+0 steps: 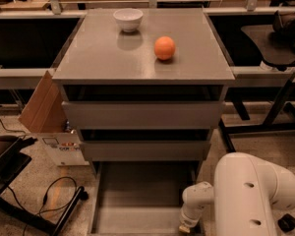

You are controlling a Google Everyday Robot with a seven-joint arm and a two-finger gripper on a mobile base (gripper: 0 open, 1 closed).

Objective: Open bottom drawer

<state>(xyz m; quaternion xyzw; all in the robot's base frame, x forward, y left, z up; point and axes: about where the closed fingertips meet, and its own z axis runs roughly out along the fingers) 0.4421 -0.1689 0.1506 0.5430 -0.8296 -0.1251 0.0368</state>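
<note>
Bottom drawer (137, 200) lies open, claw (186, 226) at its right front.

Dim warm light from above, sheen on cabinet top (113, 58); end effector (187, 226) shadowed at bottom right

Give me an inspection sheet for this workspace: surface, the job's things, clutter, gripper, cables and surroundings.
Surface: grey cabinet top, two items on it.
Job's things: bottom drawer stands pulled out, nothing seen in its tray; the two upper drawer fronts sit further in.
Clutter: white bowl and orange, apart from each other.
Gripper: gripper low at the drawer's front right corner.
Cables: black cable looped on the floor, left of the cabinet.
Surroundings: cardboard box at the cabinet's left side.
</note>
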